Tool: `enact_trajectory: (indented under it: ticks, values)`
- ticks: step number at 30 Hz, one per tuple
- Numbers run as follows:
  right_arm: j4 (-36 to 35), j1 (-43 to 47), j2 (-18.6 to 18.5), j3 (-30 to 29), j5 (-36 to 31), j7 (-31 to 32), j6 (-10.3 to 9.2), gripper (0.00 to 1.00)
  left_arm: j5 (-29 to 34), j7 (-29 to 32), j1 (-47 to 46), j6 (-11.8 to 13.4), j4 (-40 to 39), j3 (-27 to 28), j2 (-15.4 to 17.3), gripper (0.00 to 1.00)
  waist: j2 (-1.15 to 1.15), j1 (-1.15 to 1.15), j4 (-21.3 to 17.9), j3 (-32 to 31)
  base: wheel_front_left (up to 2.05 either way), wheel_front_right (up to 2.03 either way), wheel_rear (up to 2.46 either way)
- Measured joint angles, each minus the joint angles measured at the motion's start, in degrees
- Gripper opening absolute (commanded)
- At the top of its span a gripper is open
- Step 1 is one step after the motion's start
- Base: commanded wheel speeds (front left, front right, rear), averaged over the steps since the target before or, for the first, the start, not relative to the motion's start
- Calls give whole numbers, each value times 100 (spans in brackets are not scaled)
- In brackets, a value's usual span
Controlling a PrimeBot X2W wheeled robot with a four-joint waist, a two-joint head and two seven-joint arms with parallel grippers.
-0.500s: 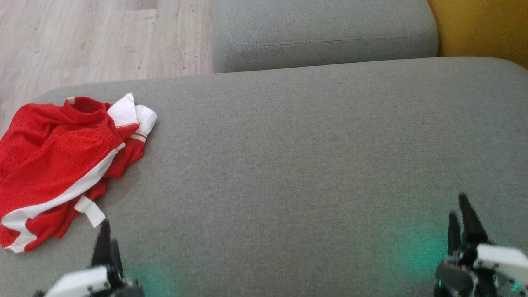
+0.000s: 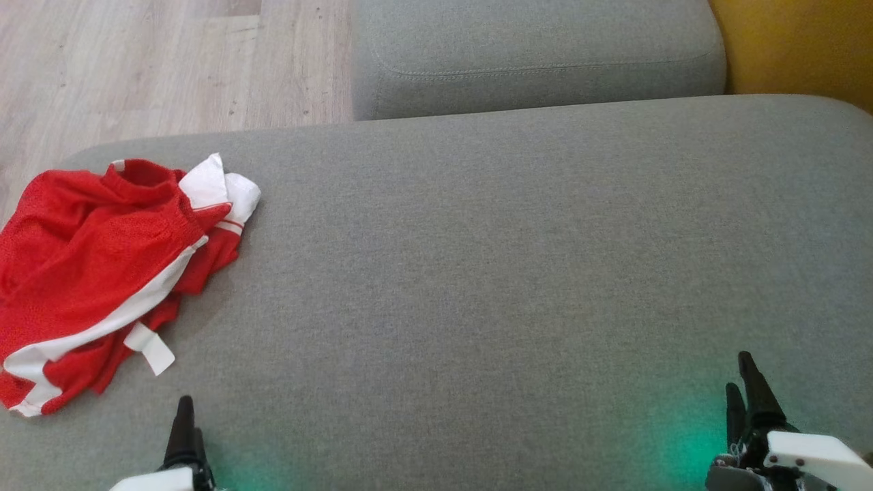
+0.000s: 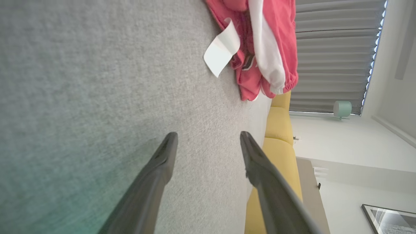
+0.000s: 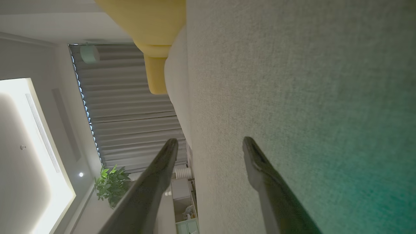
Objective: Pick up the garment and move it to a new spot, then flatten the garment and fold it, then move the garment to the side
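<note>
The garment [image 2: 102, 273] is red with white stripes and a white tag, lying crumpled at the left end of the grey cushion [image 2: 477, 273]. The left wrist view has the garment [image 3: 260, 42] at its top, well beyond the fingertips. My left gripper [image 2: 185, 426] sits low at the bottom left, below and right of the garment, apart from it; its fingers [image 3: 162, 162] stand open with nothing between them. At the bottom right, far from the garment, my right gripper [image 2: 742, 392] hovers over bare cushion, and its fingers [image 4: 260, 169] are spread open and empty.
A second grey cushion [image 2: 539, 54] lies behind the main one. Wooden floor [image 2: 157, 61] shows at the upper left and a yellow seat [image 2: 798, 48] at the upper right. A wide bare stretch of grey fabric lies between the garment and my right gripper.
Both grippers have drawn back toward the bottom edge of the head view. The garment has not moved.
</note>
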Motion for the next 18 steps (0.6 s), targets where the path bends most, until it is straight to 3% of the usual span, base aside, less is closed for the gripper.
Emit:
enact_trajectory:
  ticks: [18]
  values:
    - [-227, -13, 0, 92, -1525, -294, 0, 100, 1546, -261, -18, 312, -464, -334, 1, 100, 0, 0, 33, 12, 0, 0, 0]
